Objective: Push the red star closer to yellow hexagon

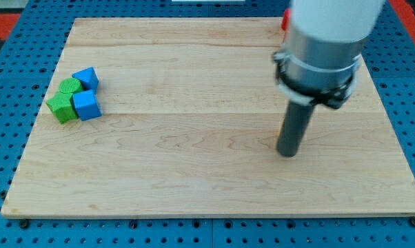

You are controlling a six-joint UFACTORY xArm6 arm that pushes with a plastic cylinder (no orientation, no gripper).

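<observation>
My tip [287,153] rests on the wooden board [194,172] at the view's right of centre. A thin orange sliver [280,129] shows along the rod's left edge, and its shape is hidden by the rod. A small red piece [285,19] peeks out at the view's top, mostly hidden behind the arm's body, so its shape cannot be made out. No yellow hexagon is plainly visible.
A cluster sits at the view's left: a blue block [87,77], a second blue block [87,106], a green round block [70,86] and another green block [61,109], all touching. The arm's wide grey body [325,41] covers the board's upper right.
</observation>
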